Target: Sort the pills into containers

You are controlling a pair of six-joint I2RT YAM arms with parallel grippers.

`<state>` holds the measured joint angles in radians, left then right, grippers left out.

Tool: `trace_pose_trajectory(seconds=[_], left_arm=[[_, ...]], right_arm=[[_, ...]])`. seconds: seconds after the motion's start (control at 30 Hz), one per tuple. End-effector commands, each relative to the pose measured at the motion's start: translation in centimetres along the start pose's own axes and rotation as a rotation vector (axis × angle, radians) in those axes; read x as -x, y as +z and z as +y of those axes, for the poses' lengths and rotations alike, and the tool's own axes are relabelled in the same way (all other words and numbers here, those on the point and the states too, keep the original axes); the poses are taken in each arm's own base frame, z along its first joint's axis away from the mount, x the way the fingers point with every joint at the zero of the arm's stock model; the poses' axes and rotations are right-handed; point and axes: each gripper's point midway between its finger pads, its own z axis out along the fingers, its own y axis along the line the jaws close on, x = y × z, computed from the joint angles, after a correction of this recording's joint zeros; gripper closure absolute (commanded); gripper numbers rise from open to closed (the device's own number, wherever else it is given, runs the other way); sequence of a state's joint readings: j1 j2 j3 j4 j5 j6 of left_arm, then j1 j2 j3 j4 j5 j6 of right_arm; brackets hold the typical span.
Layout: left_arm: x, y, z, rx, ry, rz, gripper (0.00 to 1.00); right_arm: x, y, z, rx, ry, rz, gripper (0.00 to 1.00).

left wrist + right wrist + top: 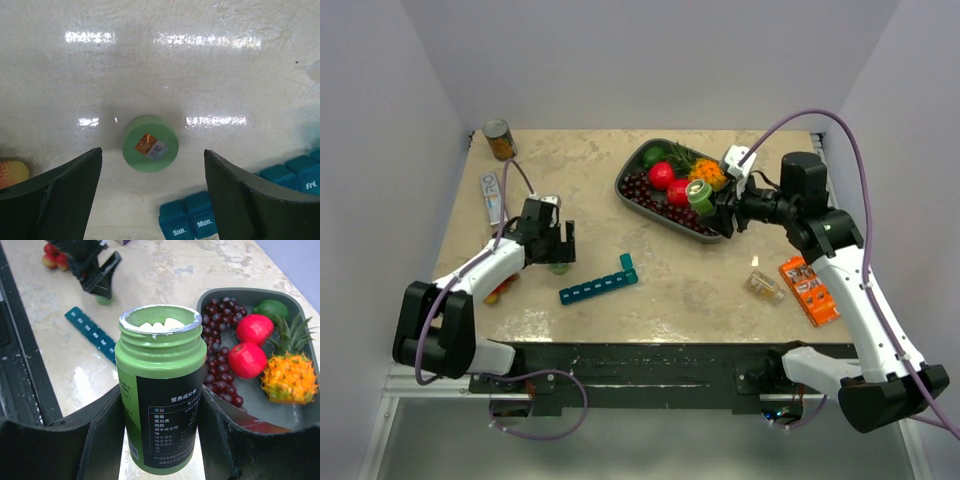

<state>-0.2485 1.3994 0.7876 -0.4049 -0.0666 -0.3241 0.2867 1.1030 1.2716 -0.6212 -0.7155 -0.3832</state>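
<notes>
My right gripper (161, 425) is shut on an open green pill bottle (159, 385) with white pills (160, 325) showing at its mouth; it hangs over the front edge of the fruit tray (701, 196). The teal pill organizer (599, 286) lies at the table's middle front, one lid raised at its right end; its Sun and Mon cells (192, 222) show in the left wrist view. My left gripper (152, 195) is open above the table. The bottle's green cap (150, 143) lies flat just ahead of the fingers, touching neither.
A dark grey tray (715, 236) holds grapes, red fruits, a lime and an orange spiky fruit. A tin can (500, 139) and a white tube (493, 196) sit at the far left. A small clear packet (763, 286) and an orange packet (809, 290) lie right. Small fruit (500, 291) lies under the left arm.
</notes>
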Motion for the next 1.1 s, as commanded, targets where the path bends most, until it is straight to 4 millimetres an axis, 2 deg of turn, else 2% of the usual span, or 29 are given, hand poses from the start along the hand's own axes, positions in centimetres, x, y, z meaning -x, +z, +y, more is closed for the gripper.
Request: trace_pose_trajectory(seconds=[0.0,0.13,0.2,0.27,0.33,0.37,0.4,0.47,0.5,0.57,0.6,0.63,0.67,0.7,0.73,0.77,0.8,0.83,0.87,0.9,0.97,1.0,1.03,1.07], left_arm=[[2.5,-1.9,-0.3,-0.041,-0.013,-0.122,0.12],[3.4,-3.5,-0.8,-0.081,-0.023,-0.197,0.11],[4.4,-5.1,-1.1,-0.117,-0.017,-0.287,0.11],[5.1,-6.3,-1.3,-0.134,-0.001,-0.351,0.11],[5.6,-7.8,-1.2,-0.148,0.008,-0.415,0.11],[5.8,-8.2,-1.2,-0.152,0.017,-0.438,0.11],[5.8,-8.7,-1.2,-0.155,0.018,-0.458,0.11],[5.8,-8.9,-1.1,-0.155,0.018,-0.466,0.1],[5.8,-8.9,-1.1,-0.155,0.02,-0.466,0.1],[5.7,-8.9,-1.3,-0.162,0.022,-0.458,0.11],[5.8,-8.9,-1.4,-0.166,0.023,-0.457,0.11],[5.8,-8.8,-1.4,-0.167,0.025,-0.457,0.11],[5.8,-8.7,-1.4,-0.167,0.025,-0.455,0.11],[5.9,-8.8,-1.4,-0.168,0.025,-0.458,0.11],[5.9,-8.8,-1.4,-0.168,0.024,-0.456,0.11],[5.8,-8.7,-1.4,-0.167,0.024,-0.455,0.11],[5.7,-8.8,-1.8,-0.193,0.03,-0.452,0.11],[5.7,-8.9,-1.9,-0.196,0.032,-0.453,0.11],[5.7,-8.9,-2.1,-0.21,0.037,-0.454,0.11],[5.6,-8.8,-2.2,-0.213,0.038,-0.45,0.11],[5.6,-8.8,-2.4,-0.222,0.042,-0.448,0.11],[5.6,-8.7,-2.5,-0.229,0.046,-0.442,0.11],[5.6,-8.7,-2.6,-0.232,0.048,-0.443,0.11],[5.6,-8.8,-2.8,-0.243,0.058,-0.444,0.11]], right_arm=[[2.4,-0.3,-2.2,-0.119,0.014,-0.089,1.0],[3.6,-0.4,-2.9,-0.15,0.053,-0.145,1.0],[5.1,-0.7,-3.5,-0.185,0.077,-0.2,1.0],[7.9,-1.5,-4.6,-0.245,0.081,-0.3,1.0],[10.3,-2.9,-6.2,-0.347,0.201,-0.408,1.0],[12.5,-3.8,-6.9,-0.383,0.211,-0.496,1.0],[13.8,-4.7,-7.6,-0.419,0.259,-0.554,1.0],[18.4,-9.6,-11.0,-0.632,0.247,-0.732,1.0],[20.2,-12.9,-12.6,-0.728,0.258,-0.821,1.0],[22.0,-13.9,-12.3,-0.669,0.193,-0.876,1.0],[21.8,-13.3,-11.3,-0.599,0.194,-0.861,1.0],[21.6,-12.0,-9.3,-0.482,0.189,-0.831,1.0],[21.9,-11.4,-4.3,-0.276,0.13,-0.816,1.0],[21.3,-10.6,-2.3,-0.204,0.142,-0.81,1.0],[19.3,-8.6,-0.7,-0.16,0.152,-0.769,1.0],[19.3,-9.4,-1.1,-0.233,0.115,-0.806,1.0],[19.4,-11.3,-1.7,-0.349,0.031,-0.85,1.0],[18.6,-12.2,-4.2,-0.495,0.046,-0.868,1.0],[18.8,-14.1,-6.6,-0.642,0.057,-0.91,1.0],[18.9,-14.7,-8.2,-0.657,0.071,-0.9,1.0],[18.2,-11.6,-4.8,-0.386,0.084,-0.827,1.0],[17.4,-9.7,-1.1,-0.164,0.097,-0.774,1.0],[16.3,-7.8,1.5,-0.081,0.084,-0.763,1.0],[14.8,-7.0,0.9,-0.154,0.071,-0.702,1.0]])
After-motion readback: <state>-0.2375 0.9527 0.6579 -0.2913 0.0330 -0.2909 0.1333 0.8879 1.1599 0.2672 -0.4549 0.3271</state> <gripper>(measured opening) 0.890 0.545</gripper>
